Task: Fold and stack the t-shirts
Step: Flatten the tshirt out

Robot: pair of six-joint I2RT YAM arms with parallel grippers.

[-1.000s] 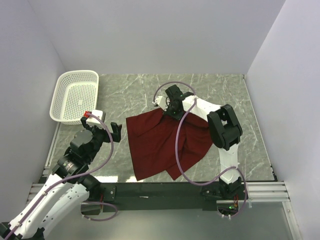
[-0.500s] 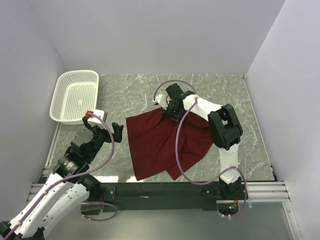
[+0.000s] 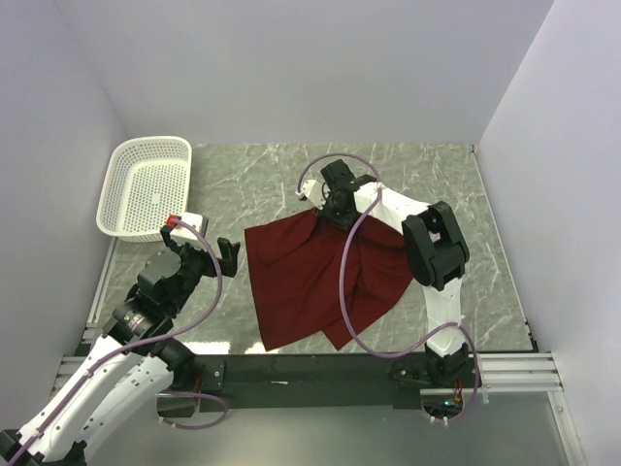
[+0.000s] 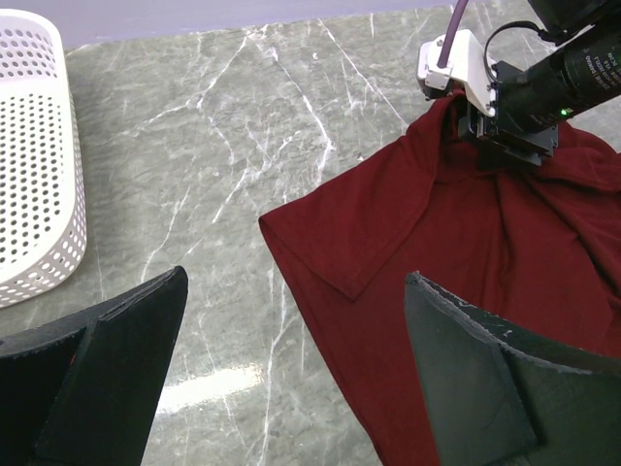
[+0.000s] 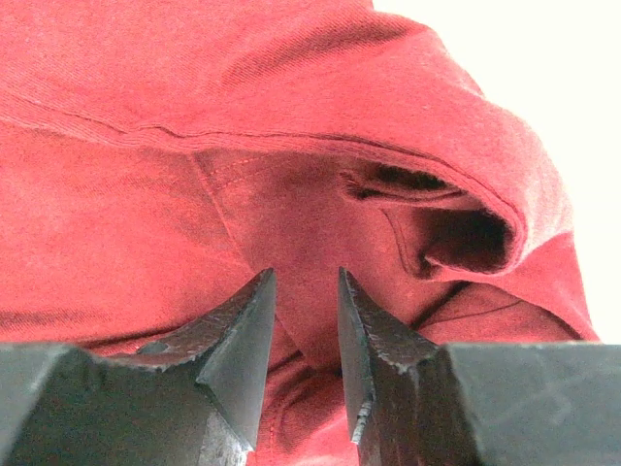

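Observation:
The dark red t-shirt (image 3: 320, 272) lies rumpled on the marble table, partly folded over on its right side. My right gripper (image 3: 331, 214) is at its far top edge. In the right wrist view the right gripper (image 5: 306, 320) has its jaws narrowly apart with the t-shirt (image 5: 291, 146) lying beyond them, not pinched. In the left wrist view the t-shirt (image 4: 466, 243) rises in a peak to that gripper (image 4: 500, 146). My left gripper (image 3: 206, 254) hovers left of the shirt. The left gripper (image 4: 296, 282) is wide open with nothing in it.
A white perforated basket (image 3: 146, 184) stands at the back left corner, and its rim (image 4: 68, 184) shows in the left wrist view. White walls close the table on three sides. A purple cable loops over the shirt from the right arm.
The right gripper has shifted slightly toward the back at the shirt's top edge. The left arm has barely moved.

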